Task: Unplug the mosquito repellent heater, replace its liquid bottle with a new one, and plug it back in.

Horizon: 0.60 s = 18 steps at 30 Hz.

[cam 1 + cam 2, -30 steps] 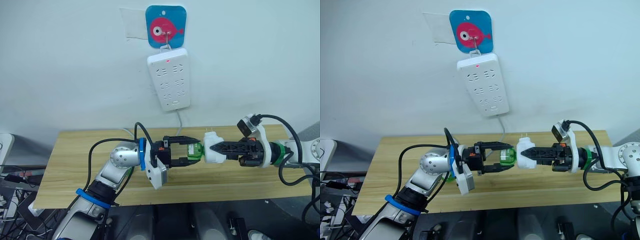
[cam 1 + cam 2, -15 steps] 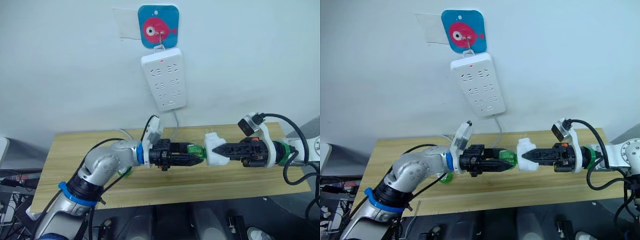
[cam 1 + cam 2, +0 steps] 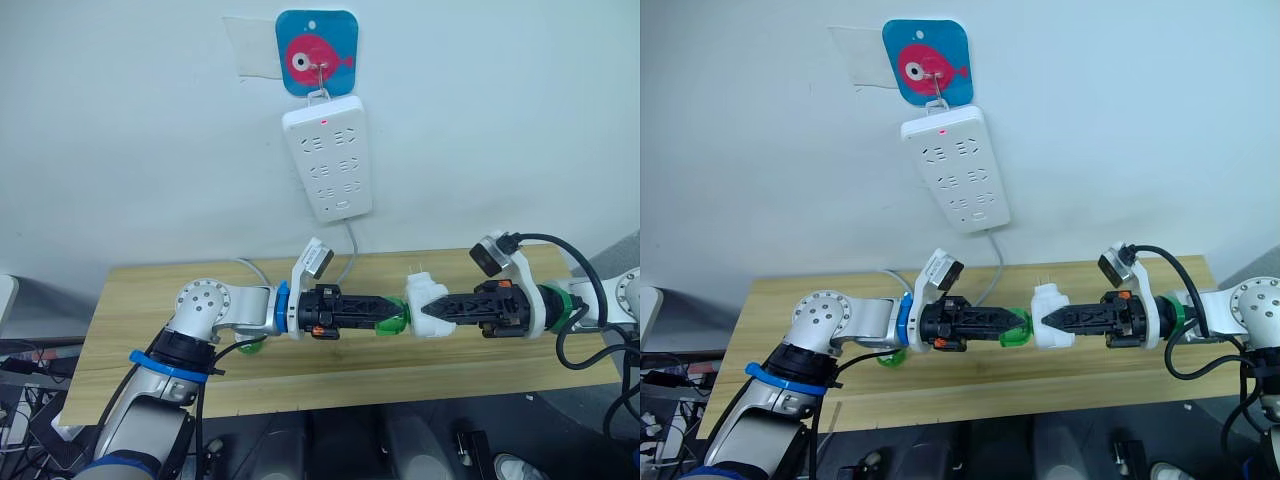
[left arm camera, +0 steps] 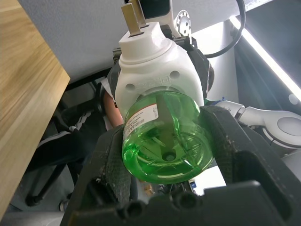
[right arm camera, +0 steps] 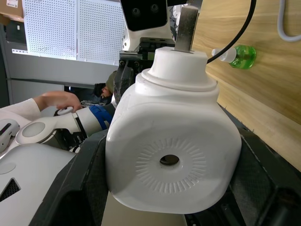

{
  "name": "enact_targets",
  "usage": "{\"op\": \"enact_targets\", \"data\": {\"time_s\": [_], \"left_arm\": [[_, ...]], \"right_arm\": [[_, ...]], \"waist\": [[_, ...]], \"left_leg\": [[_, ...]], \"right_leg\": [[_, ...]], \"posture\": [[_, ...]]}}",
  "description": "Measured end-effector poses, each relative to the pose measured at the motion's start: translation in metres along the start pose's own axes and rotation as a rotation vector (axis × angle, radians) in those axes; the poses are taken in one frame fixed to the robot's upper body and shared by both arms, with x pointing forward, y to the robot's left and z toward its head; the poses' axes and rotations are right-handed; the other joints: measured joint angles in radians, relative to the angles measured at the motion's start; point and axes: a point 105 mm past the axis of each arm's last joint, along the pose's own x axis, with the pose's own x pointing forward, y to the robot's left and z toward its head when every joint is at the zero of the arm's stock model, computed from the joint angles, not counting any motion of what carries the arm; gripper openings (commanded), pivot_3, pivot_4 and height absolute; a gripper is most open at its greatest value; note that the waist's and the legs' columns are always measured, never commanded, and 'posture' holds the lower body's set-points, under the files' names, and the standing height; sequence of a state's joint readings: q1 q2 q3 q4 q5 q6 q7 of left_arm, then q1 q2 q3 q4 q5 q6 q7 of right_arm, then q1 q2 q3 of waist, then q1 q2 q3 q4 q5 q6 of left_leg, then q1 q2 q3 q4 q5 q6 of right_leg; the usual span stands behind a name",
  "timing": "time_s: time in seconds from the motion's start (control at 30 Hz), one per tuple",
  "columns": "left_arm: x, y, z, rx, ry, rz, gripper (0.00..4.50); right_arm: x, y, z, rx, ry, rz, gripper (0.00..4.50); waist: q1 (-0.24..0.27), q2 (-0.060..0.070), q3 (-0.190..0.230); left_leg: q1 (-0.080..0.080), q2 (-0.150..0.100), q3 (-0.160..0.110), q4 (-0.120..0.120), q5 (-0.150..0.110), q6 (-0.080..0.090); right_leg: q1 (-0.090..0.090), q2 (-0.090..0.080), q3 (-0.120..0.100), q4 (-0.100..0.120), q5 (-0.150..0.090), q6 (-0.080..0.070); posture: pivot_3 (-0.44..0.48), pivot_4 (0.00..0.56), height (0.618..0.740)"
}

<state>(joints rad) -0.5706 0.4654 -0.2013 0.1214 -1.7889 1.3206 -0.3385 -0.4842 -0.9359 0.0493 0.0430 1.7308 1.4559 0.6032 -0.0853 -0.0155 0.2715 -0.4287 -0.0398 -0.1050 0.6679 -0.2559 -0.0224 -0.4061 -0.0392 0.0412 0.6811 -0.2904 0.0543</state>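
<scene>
Mosquito repellent heater (image 3: 428, 305) held mid-frame above wooden table (image 3: 150, 330), clamped in right gripper (image 3: 443, 307). Long axis runs horizontal; plug prongs stick up, bottle end faces frame left. Left gripper (image 3: 385, 312) closed round green bottle (image 3: 392, 320), bottle touching heater. Second green bottle (image 5: 237, 56) stands on table. Power strip (image 3: 328, 157) hangs on wall, upper centre, well apart; open air all round heater.
</scene>
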Motion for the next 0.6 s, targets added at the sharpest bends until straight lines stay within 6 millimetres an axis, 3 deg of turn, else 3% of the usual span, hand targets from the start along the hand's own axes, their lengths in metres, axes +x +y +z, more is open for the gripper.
{"op": "enact_targets", "data": {"time_s": [0.2,0.37,0.47,0.53,0.6], "left_arm": [[-0.017,0.001,0.013,0.023,-0.087,0.055,4.48],[-0.021,0.006,0.013,0.020,-0.109,0.088,4.48],[-0.030,0.008,0.023,0.095,-0.163,0.155,4.48],[-0.039,0.003,0.027,0.274,-0.155,0.242,4.48],[-0.042,-0.016,0.031,0.596,-0.123,0.303,4.48]], "right_arm": [[-0.005,-0.003,-0.003,0.024,0.016,-0.027,3.04],[-0.005,-0.005,-0.003,0.035,0.010,-0.024,3.04],[-0.006,-0.006,-0.001,0.036,-0.004,-0.028,3.04],[-0.009,-0.009,0.002,0.047,-0.028,-0.040,3.04],[-0.013,-0.015,0.006,0.075,-0.064,-0.057,3.04]], "waist": [[0.001,0.000,0.000],[0.001,0.000,0.000],[0.001,0.000,0.000],[0.001,0.000,0.000],[0.002,0.001,0.000]], "left_leg": [[0.000,0.000,0.001,0.000,0.000,0.000],[0.000,0.000,0.001,0.000,0.000,0.000],[0.000,0.000,0.001,0.000,0.000,0.000],[0.000,0.000,0.002,-0.001,0.000,-0.001],[0.000,0.000,0.004,-0.003,0.002,-0.004]], "right_leg": [[0.000,0.000,0.000,0.000,0.000,0.000],[0.000,-0.001,0.001,0.000,0.000,0.000],[-0.001,-0.001,0.001,0.000,0.000,0.000],[-0.001,0.000,0.001,0.000,0.000,0.000],[-0.001,0.000,0.003,-0.001,0.000,0.000]], "posture": [[-0.112,0.284,0.740],[-0.110,0.274,0.740],[-0.107,0.269,0.740],[-0.094,0.265,0.740],[-0.094,0.265,0.740]]}}
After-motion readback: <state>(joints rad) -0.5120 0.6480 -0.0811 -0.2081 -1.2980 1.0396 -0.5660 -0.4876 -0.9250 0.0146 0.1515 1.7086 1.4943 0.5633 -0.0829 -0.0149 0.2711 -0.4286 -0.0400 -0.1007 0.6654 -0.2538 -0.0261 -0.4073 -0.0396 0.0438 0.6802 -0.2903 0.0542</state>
